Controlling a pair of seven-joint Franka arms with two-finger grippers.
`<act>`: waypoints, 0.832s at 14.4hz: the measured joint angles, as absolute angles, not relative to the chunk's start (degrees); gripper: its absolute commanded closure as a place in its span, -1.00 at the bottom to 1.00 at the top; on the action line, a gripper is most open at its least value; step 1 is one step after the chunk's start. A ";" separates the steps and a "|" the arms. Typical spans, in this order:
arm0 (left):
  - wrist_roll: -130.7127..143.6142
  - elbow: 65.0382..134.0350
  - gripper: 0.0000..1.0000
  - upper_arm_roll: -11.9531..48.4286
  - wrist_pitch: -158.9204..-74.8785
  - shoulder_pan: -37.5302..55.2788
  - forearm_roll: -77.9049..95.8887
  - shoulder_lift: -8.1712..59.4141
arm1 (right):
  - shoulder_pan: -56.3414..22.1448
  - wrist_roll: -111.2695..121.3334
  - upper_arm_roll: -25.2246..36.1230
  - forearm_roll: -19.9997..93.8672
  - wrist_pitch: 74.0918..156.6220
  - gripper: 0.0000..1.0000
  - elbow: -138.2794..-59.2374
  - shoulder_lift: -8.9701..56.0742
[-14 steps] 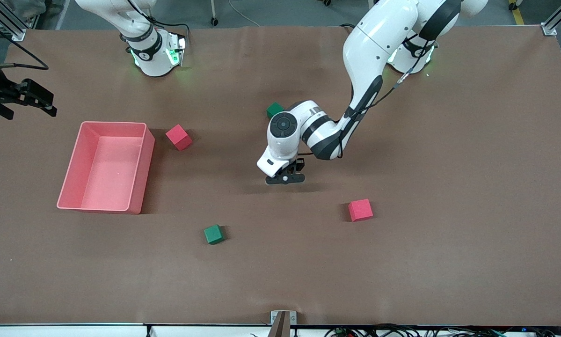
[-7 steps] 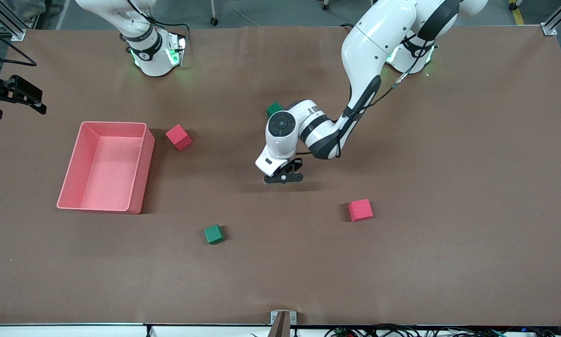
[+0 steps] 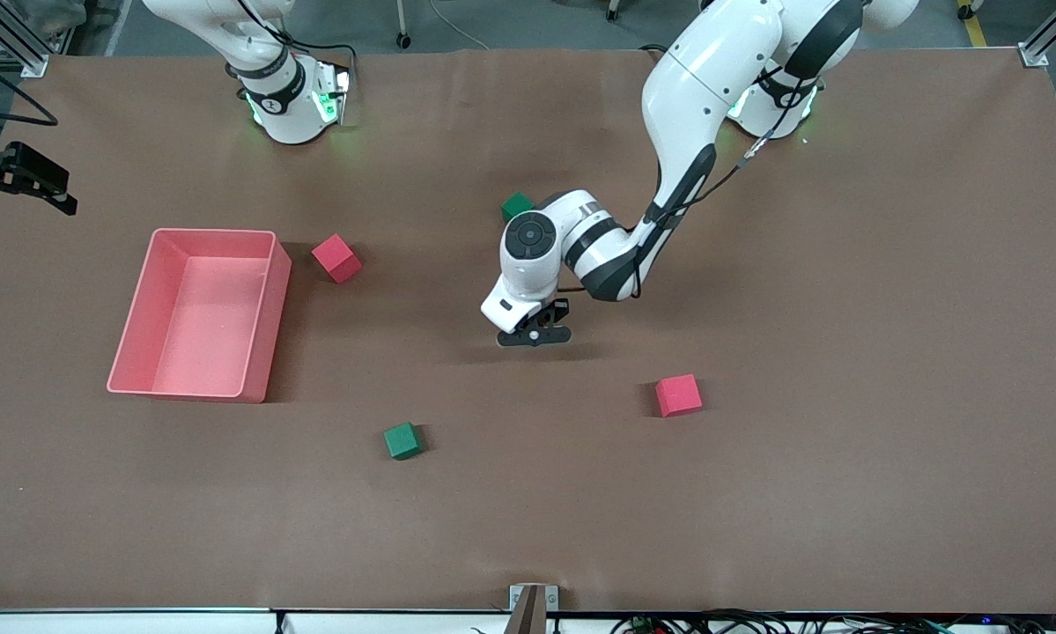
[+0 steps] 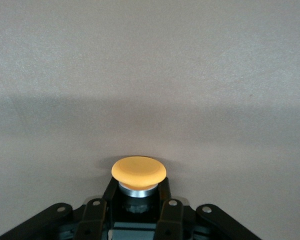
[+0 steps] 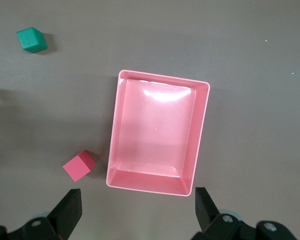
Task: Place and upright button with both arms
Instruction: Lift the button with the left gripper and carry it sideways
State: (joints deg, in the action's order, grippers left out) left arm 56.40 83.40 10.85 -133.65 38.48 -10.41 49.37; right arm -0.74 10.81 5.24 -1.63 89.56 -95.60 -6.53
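Note:
My left gripper (image 3: 535, 335) is low over the middle of the table and shut on the button. In the left wrist view the button's round orange cap (image 4: 138, 171) sticks out between the two black fingers (image 4: 164, 192), above a silver collar and dark body, close to the brown table. The button is hidden under the gripper in the front view. My right gripper (image 3: 18, 176) is up in the air at the right arm's end of the table, open wide and empty. In the right wrist view the right gripper (image 5: 137, 209) looks down on the pink bin (image 5: 115, 131).
The empty pink bin (image 3: 265, 328) stands toward the right arm's end. A red cube (image 3: 336, 258) lies beside it. A green cube (image 3: 516, 206) lies by the left arm's wrist. Another green cube (image 3: 402, 440) and red cube (image 3: 678, 394) lie nearer the front camera.
My right gripper has drifted outward toward the right arm's end of the table. My left gripper with the button has barely shifted.

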 measured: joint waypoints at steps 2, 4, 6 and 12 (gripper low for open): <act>57.16 83.24 1.00 10.81 -133.65 38.43 -10.41 49.37 | -0.75 10.81 5.10 -1.62 89.68 -1.00 -95.60 -6.53; 60.14 82.73 1.00 10.71 -133.65 38.41 -10.45 49.34 | -0.75 10.82 5.06 -1.62 89.82 -1.00 -95.60 -6.53; 63.36 81.92 1.00 9.86 -132.53 38.25 -10.68 48.49 | -0.76 10.82 4.94 -1.60 90.03 -1.00 -95.60 -6.53; 75.38 81.07 0.99 8.46 -116.59 34.19 -10.92 38.45 | -0.80 10.82 4.67 -1.58 90.18 -1.00 -95.35 -6.52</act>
State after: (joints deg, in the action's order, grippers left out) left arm 75.38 81.07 8.46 -116.59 34.19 -10.92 38.45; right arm -0.80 10.82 4.67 -1.58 90.18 -95.35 -6.52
